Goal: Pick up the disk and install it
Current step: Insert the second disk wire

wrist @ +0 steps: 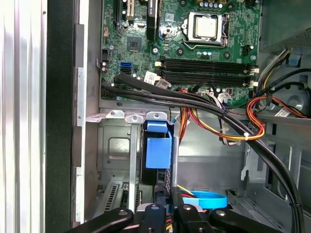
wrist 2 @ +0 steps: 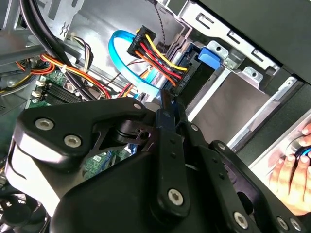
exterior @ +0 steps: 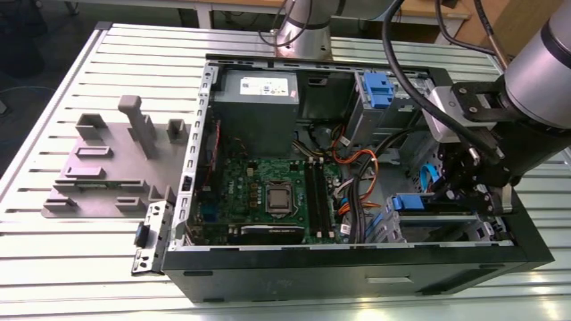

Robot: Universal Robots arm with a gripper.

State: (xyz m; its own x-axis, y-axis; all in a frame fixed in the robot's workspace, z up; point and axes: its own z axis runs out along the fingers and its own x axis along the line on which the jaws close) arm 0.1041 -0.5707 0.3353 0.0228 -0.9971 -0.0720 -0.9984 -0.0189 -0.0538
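Cables (wrist: 204, 104) beside seated disk (wrist: 158, 150)

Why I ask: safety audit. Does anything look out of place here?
A person's hand sits by the computer case's outer wall, well away from the gripper at the disk; a hand that far from the arm does not look odd.

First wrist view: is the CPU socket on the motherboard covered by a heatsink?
No. The CPU socket lies bare on the motherboard, its metal chip lid exposed with no heatsink on it.
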